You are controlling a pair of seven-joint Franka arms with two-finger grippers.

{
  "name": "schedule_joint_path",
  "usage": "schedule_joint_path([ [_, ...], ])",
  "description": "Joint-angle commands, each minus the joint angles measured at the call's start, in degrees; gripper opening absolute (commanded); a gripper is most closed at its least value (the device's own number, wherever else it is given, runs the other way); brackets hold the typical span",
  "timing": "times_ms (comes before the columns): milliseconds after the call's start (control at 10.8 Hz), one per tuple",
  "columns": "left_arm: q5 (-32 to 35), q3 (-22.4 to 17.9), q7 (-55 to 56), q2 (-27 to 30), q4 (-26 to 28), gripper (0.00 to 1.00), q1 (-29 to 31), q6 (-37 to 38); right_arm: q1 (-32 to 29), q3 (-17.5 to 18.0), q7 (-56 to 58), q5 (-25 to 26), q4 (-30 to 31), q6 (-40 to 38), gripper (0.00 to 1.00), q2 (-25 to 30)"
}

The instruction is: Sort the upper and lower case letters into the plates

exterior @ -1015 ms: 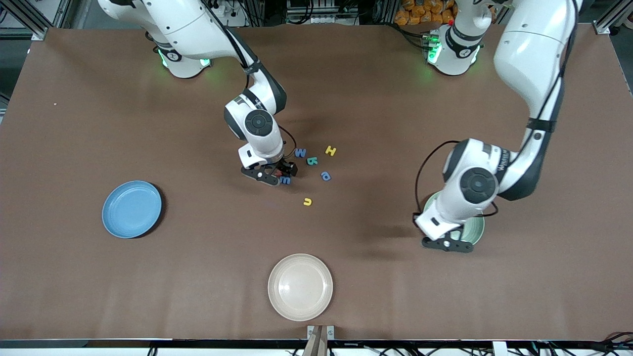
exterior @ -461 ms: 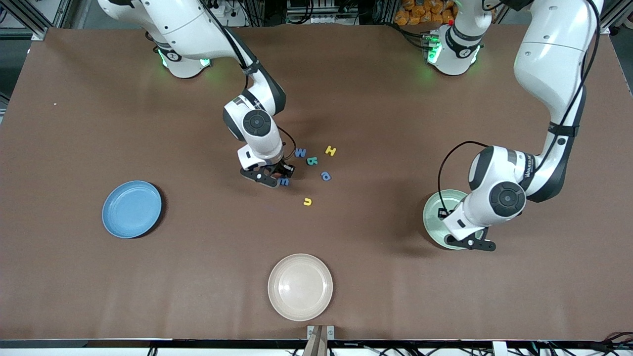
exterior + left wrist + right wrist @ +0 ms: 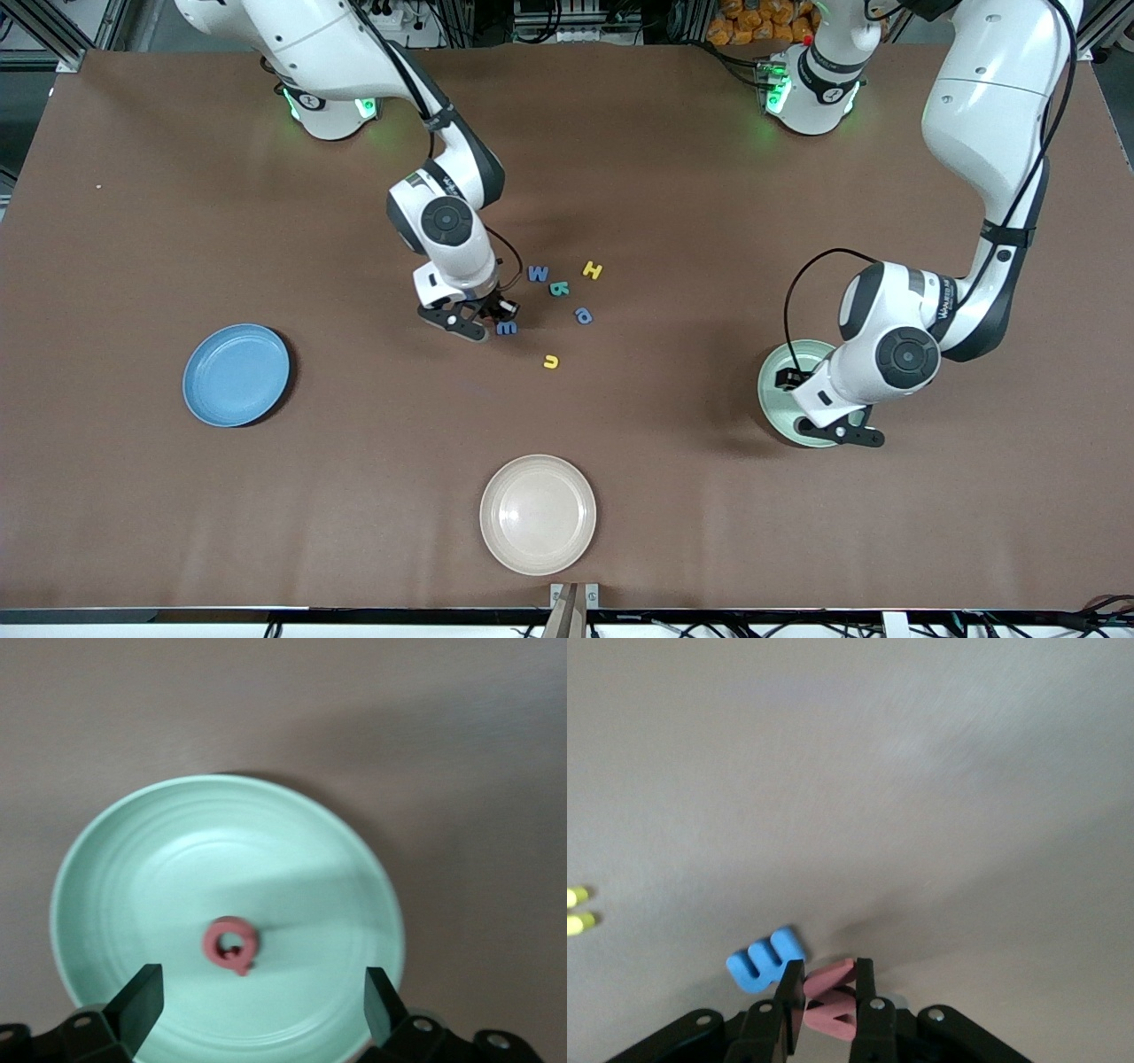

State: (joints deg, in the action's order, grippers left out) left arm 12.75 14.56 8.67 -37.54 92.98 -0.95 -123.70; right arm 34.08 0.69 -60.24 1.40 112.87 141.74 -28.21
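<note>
My right gripper point(image 3: 493, 312) point(image 3: 826, 981) is shut on a red letter point(image 3: 833, 1010), low over the table beside a blue m point(image 3: 507, 328) point(image 3: 764, 958). Loose on the table near it lie a blue W point(image 3: 538, 274), a teal letter point(image 3: 559, 288), a yellow H point(image 3: 592, 270), another blue letter point(image 3: 583, 315) and a yellow u point(image 3: 551, 361). Over the pale green plate point(image 3: 769, 383) point(image 3: 89, 859) my left gripper point(image 3: 824, 415) point(image 3: 261, 992) hangs open and empty. A red Q point(image 3: 232, 945) lies in that plate. The blue plate point(image 3: 236, 374) holds nothing.
A cream-beige round plate point(image 3: 538, 514) sits near the table's front edge, nearer to the camera than the letters. Brown table surface stretches between the blue plate, the letter cluster and the green plate.
My left gripper moved over the green plate and opened, leaving the red Q in it. My right gripper shut on the red letter and shifted slightly toward the right arm's end.
</note>
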Motion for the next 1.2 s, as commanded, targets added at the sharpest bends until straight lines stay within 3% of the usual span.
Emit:
schedule_joint_path([
  [0, 1.0, 3.4, 5.2, 0.7, -0.9, 1.0, -1.2, 0.3, -6.8, 0.5, 7.2, -0.3, 1.1, -7.1, 0.11, 5.6],
  [185, 0.9, 4.2, 12.2, -0.1, -1.9, 1.0, -6.0, 0.2, -14.9, 0.5, 16.8, 0.4, 1.2, -13.7, 0.15, 6.6],
  [461, 0.9, 4.2, 27.1, -1.4, -2.4, 1.0, -13.8, -0.2, -26.1, -0.1, 29.5, 1.8, 1.1, -15.6, 0.15, 7.1],
  [738, 1.1, 4.2, 39.6, -3.4, -2.4, 1.0, -21.3, -2.2, -33.6, -0.2, 36.6, 9.9, -0.1, -15.7, 0.24, 6.9],
  [830, 1.2, 4.1, 43.9, -4.4, -2.4, 1.0, -23.3, -4.4, -36.1, -0.2, 42.1, 9.9, -1.9, -17.1, 0.52, 7.1],
  [923, 1.4, 4.1, 47.9, -5.4, -2.4, 1.0, -24.8, -6.7, -37.5, -0.1, 44.9, 9.7, -4.7, -20.8, 1.0, 7.4],
  [1107, 1.6, 3.8, 52.6, -6.7, -2.4, 1.0, -26.9, -9.4, -35.5, 1.0, 44.2, 9.1, -9.8, -28.7, 1.0, 6.7],
])
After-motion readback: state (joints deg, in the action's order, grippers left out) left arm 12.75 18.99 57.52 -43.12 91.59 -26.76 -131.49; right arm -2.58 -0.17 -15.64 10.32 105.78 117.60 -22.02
